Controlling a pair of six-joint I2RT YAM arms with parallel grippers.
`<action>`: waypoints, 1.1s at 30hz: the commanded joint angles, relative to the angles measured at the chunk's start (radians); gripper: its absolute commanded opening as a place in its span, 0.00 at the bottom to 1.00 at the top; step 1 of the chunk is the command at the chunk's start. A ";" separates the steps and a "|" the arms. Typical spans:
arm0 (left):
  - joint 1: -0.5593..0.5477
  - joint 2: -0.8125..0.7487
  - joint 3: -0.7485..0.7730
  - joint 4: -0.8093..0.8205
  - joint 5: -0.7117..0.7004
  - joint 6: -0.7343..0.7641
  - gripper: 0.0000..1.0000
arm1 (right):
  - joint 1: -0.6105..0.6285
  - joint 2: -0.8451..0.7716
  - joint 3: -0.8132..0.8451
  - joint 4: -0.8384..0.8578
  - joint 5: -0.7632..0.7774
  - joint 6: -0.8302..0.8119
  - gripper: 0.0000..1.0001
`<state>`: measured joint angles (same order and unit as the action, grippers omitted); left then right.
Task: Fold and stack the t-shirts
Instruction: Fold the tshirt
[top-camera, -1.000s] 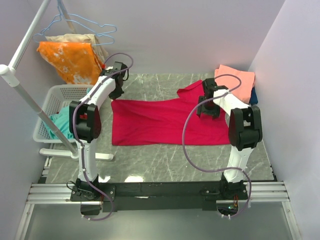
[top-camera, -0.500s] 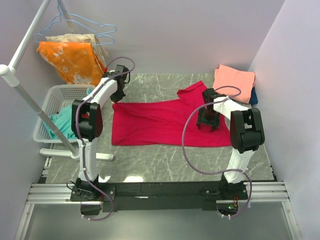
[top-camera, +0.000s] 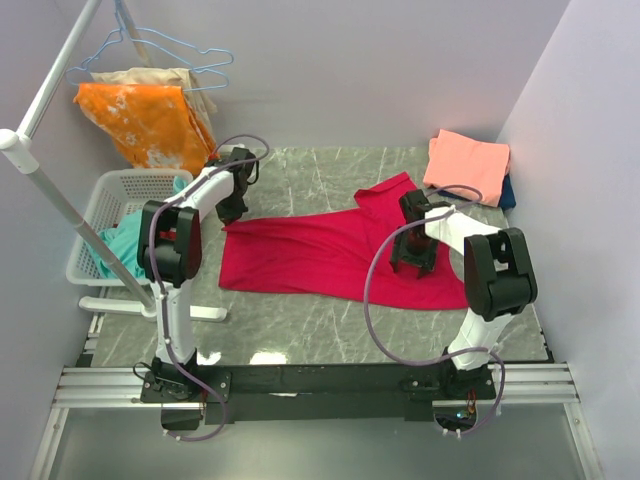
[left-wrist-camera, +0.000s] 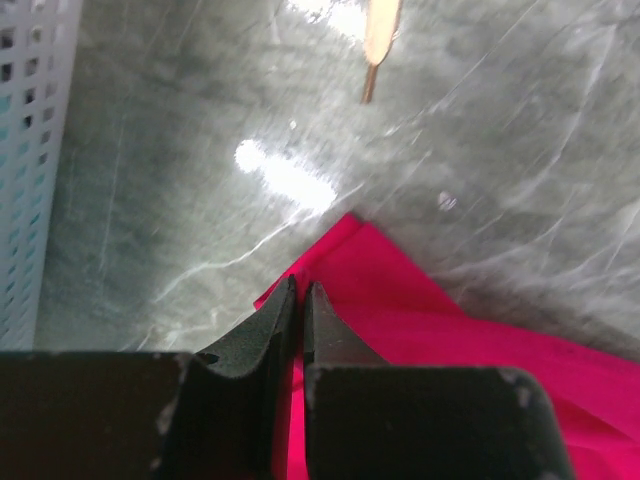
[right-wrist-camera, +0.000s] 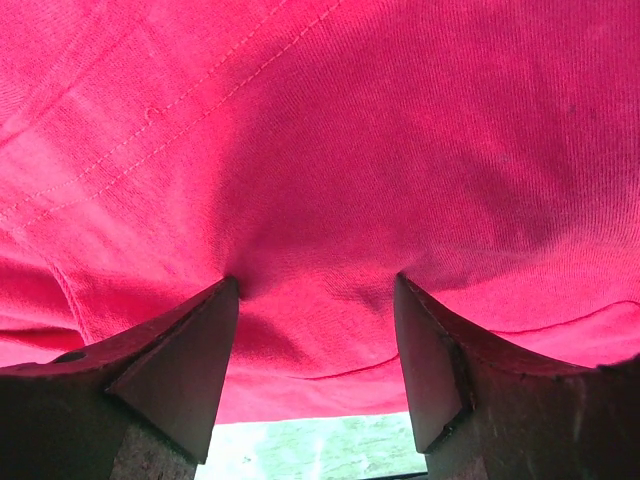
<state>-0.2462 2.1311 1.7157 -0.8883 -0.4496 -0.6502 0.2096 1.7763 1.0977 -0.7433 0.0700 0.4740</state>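
The left gripper (left-wrist-camera: 300, 285) is being held clamped on the far-left corner of the red tee (top-camera: 310, 255), its fingers together with cloth pinched between them. The tee is being seen spread across the middle of the table (top-camera: 300, 325). The right gripper (right-wrist-camera: 315, 285) is being pressed onto the tee's right part, jaws apart, with cloth bunching between them. At far right, the folded pink tee (top-camera: 468, 160) is partly covering the blue tee (top-camera: 509, 192).

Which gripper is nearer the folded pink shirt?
Right. The right gripper rests on the red t-shirt, just short of the pink shirt; the left gripper pinches its far-left corner.
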 joint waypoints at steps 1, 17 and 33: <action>-0.002 -0.109 -0.025 0.020 -0.014 -0.011 0.01 | 0.020 0.025 -0.058 -0.082 0.068 0.029 0.70; -0.002 -0.076 0.077 -0.023 -0.023 -0.002 0.01 | -0.051 0.090 0.481 -0.024 0.194 0.035 0.72; -0.008 -0.079 0.078 -0.014 0.026 -0.002 0.01 | -0.049 0.413 0.769 0.361 0.191 0.064 0.68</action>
<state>-0.2466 2.0815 1.7737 -0.9031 -0.4328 -0.6483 0.1547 2.1647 1.7412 -0.5385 0.2394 0.5194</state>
